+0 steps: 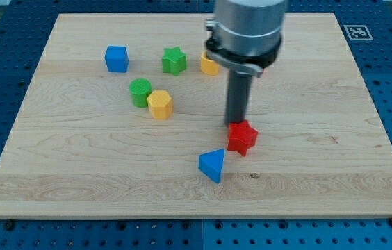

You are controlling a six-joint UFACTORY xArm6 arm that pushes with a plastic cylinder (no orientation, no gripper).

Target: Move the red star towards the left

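Note:
The red star lies on the wooden board, a little right of the view's middle. My tip is at the star's upper left edge, touching or nearly touching it. The rod rises from there to the arm's grey body at the view's top. A blue triangular block lies just below and left of the red star, close to it but apart.
A blue cube lies at the upper left. A green star lies right of it. A yellow block is partly hidden behind the arm. A green cylinder touches a yellow hexagonal block.

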